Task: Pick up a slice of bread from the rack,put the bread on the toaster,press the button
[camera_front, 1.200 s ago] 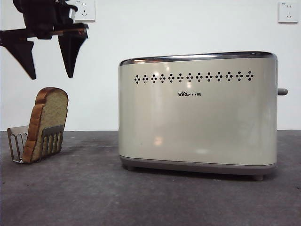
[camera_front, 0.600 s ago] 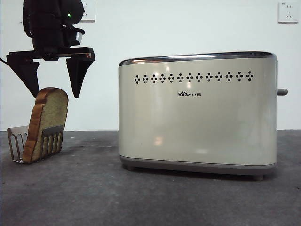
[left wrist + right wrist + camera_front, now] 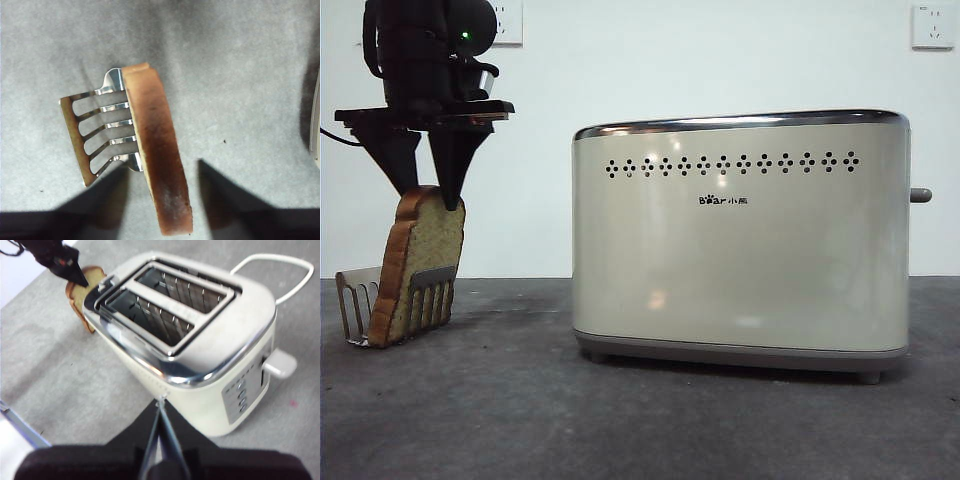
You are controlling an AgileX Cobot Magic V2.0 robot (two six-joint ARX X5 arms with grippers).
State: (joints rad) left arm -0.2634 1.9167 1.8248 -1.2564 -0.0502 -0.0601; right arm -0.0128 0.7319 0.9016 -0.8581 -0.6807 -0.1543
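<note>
- The rack [image 3: 360,305] stands at the far left of the grey table [image 3: 640,420], a small metal U with slotted upright ends; in the left wrist view [image 3: 95,135] its slots show as bright bars beside the bread.
- The slice of bread [image 3: 420,262] stands on edge in the rack, leaning against the right-hand slotted end, its domed brown crust uppermost (the left wrist view looks straight down on that crust [image 3: 157,150]).
- The left gripper [image 3: 423,190] hangs directly over the slice, its dark body filling the top left corner of the front view; the two black jaws straddle the crust, one on each face of the bread, tips level with the dome.
- From the left wrist camera the jaws stand narrowly apart with the slice between them, and whether they actually press on the bread cannot be told.
- The toaster [image 3: 740,240] sits to the right of the rack, well apart from it, cream-coloured with a chrome top rim, a row of dotted holes and a "Bear" logo.
- In the right wrist view both of the toaster's slots [image 3: 165,302] are open and bare of bread, and a white cable [image 3: 272,262] loops behind it.
- The button [image 3: 920,195] juts from the toaster's narrow right side as a short grey lever, up high.
- The right gripper [image 3: 160,410] hovers off the near side of the toaster, its jaws pressed together on nothing (it does not appear in the front view).
- Two white wall sockets [image 3: 932,25] sit high on the wall.
</note>
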